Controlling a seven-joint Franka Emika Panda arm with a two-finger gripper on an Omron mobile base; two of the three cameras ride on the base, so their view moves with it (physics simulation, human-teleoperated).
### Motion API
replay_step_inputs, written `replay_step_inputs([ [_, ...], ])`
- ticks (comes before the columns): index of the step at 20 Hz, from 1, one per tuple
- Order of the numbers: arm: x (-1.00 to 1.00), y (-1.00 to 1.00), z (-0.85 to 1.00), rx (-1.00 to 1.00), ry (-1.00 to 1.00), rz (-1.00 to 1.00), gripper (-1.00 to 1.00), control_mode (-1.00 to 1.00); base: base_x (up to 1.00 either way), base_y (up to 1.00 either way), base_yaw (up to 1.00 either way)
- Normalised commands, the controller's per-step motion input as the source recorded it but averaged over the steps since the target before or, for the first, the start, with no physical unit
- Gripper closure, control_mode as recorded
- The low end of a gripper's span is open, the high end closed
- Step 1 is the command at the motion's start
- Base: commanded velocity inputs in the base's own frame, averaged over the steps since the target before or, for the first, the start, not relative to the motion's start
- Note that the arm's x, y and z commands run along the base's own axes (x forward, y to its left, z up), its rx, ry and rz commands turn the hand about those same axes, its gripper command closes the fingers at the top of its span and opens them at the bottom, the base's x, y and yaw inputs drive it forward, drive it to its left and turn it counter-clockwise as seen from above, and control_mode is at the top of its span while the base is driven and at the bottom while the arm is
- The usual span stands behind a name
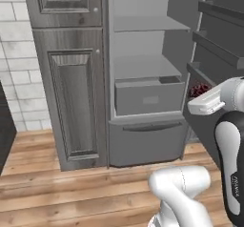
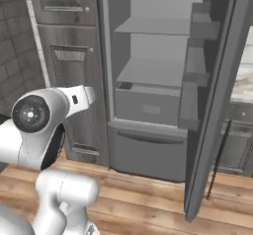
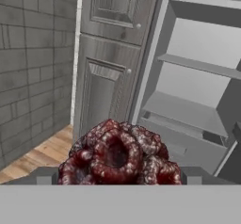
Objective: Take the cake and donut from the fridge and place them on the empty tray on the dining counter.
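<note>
Only one marking shows — dark lettering running lengthwise on the white arm link [image 1: 233, 185] at the lower right of the left base view — and it is too small and blurred to read.

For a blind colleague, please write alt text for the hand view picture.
A cake covered in dark red raspberries sits close to the camera at the bottom. Behind it stands the open fridge with bare pale grey shelves and a drawer, beside a grey wood-panelled cabinet and a grey brick wall.
</note>
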Motion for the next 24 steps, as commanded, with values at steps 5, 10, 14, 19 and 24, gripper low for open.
replay_step_inputs([
  [5, 0.00, 0.00, 0.00, 0.00, 0.00, 0.00, 1.00, 1.00, -1.00, 0.00, 0.00],
  [10, 0.00, 0.00, 0.00, 0.00, 0.00, 0.00, 1.00, 1.00, -1.00, 0.00, 0.00],
  [14, 0.00, 0.00, 0.00, 0.00, 0.00, 0.00, 1.00, 1.00, -1.00, 0.00, 0.00],
  [19, 0.00, 0.00, 0.00, 0.00, 0.00, 0.00, 1.00, 1.00, -1.00, 0.00, 0.00],
  [24, 0.00, 0.00, 0.00, 0.00, 0.00, 0.00, 1.00, 1.00, -1.00, 0.00, 0.00],
])
